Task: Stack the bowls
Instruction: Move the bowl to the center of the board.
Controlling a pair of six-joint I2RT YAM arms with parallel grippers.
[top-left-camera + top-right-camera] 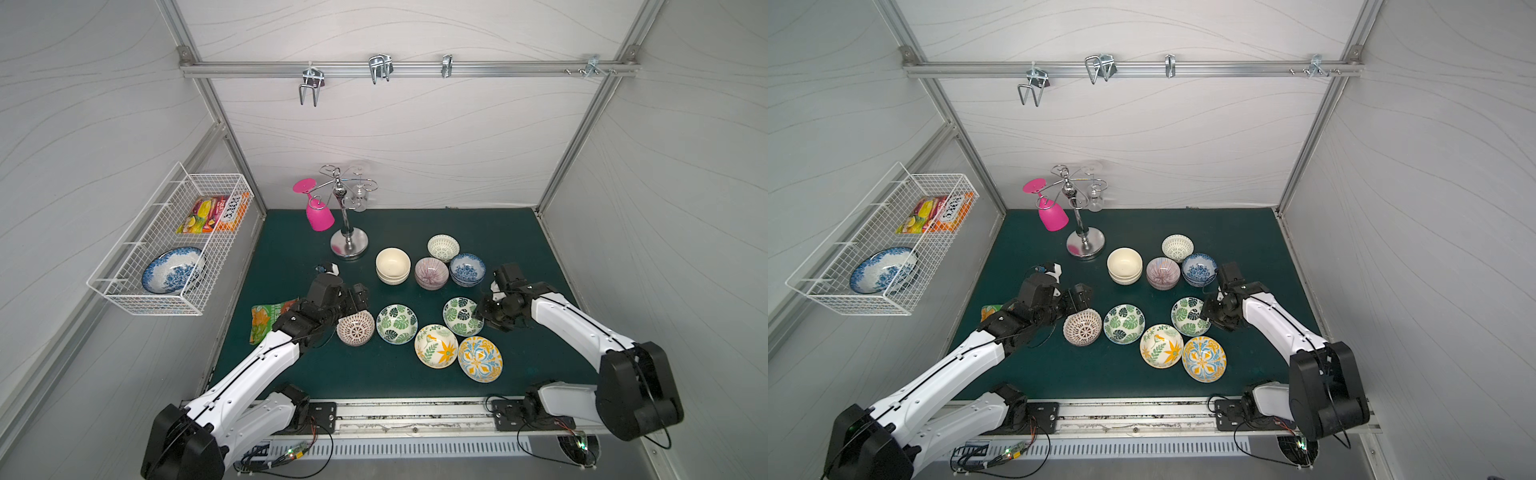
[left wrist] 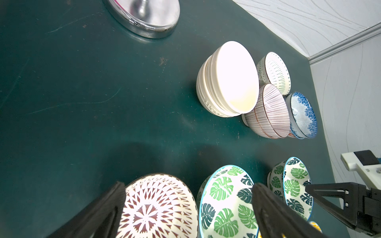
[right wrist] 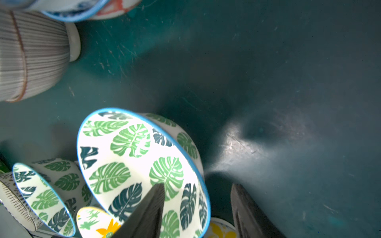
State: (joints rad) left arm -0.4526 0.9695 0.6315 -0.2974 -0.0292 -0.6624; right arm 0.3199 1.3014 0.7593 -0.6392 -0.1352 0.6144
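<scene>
Right wrist view is showing the right claw [image 3: 198, 186] straddling the rim of a leaf bowl [image 3: 132, 156]. One finger is reaching down inside the bowl and the other is standing outside its wall. The jaws are standing partly open, and a gap is showing between the outer finger and the rim, so nothing is being gripped yet. This pinch across the wall is probably being set up because the bowl is too wide to take whole. Its likely target, the second leaf bowl [image 1: 397, 324], is sitting near it on the worktop [image 1: 519, 249].

In the left wrist view the left claw [image 2: 189, 184] is hanging spread as wide as it goes, above the brown lattice bowl [image 2: 154, 208] and the near edge of the second leaf bowl. It is holding nothing, and I am not seeing it touching either one.

At the back, the cream bowls [image 1: 392, 266], striped bowls [image 1: 431, 272] and blue-and-white bowls [image 1: 467, 269] are already sitting nested by pattern, crowded against each other. A pale patterned bowl [image 1: 443, 247] is standing alone behind them. Two yellow bowls [image 1: 436, 345] are lying side by side at the front, unstacked. I am judging the task to be about half done.
</scene>
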